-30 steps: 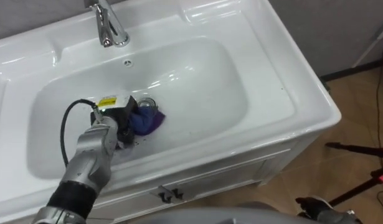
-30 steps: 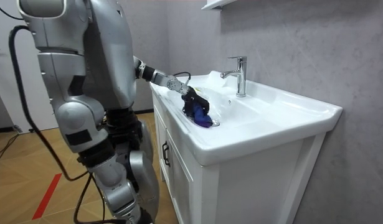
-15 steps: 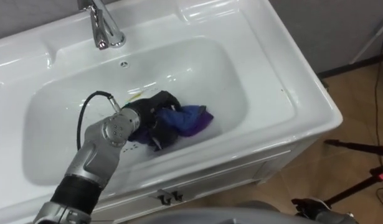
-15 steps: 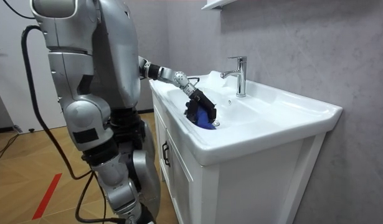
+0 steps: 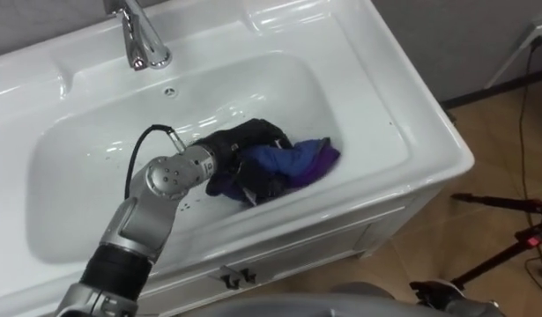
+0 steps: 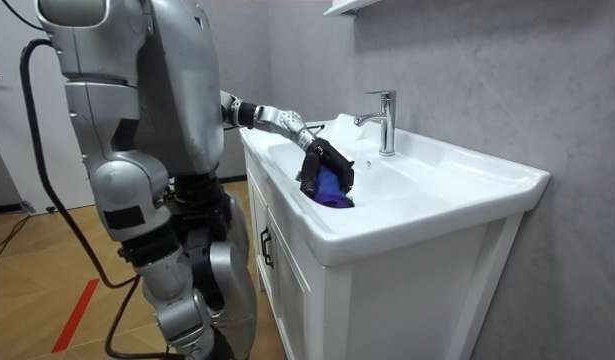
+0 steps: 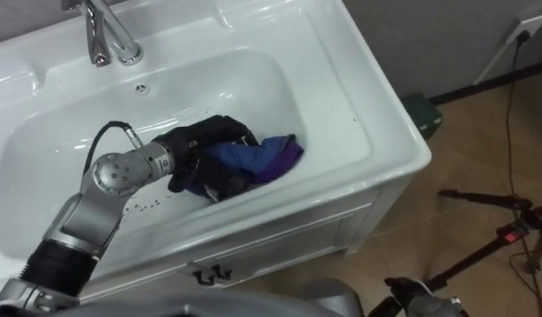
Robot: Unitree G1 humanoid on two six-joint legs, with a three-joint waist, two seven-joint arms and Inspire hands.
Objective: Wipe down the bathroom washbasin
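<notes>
A humanoid robot stands at a white cabinet [image 6: 287, 290], its left arm reaching down into the basin [image 5: 85, 158]. The left hand [image 5: 244, 148] — dark fingers curled over and into the fabric — grips a bunched blue-and-purple cloth [image 5: 299, 160]. The cloth is pressed against the basin's bottom toward its right end, close to the front wall. At the back rim, well apart from the hand, rises a chrome tap [image 5: 137, 37]. A wooden floor [image 5: 508, 150] shows to the right of the cabinet.
</notes>
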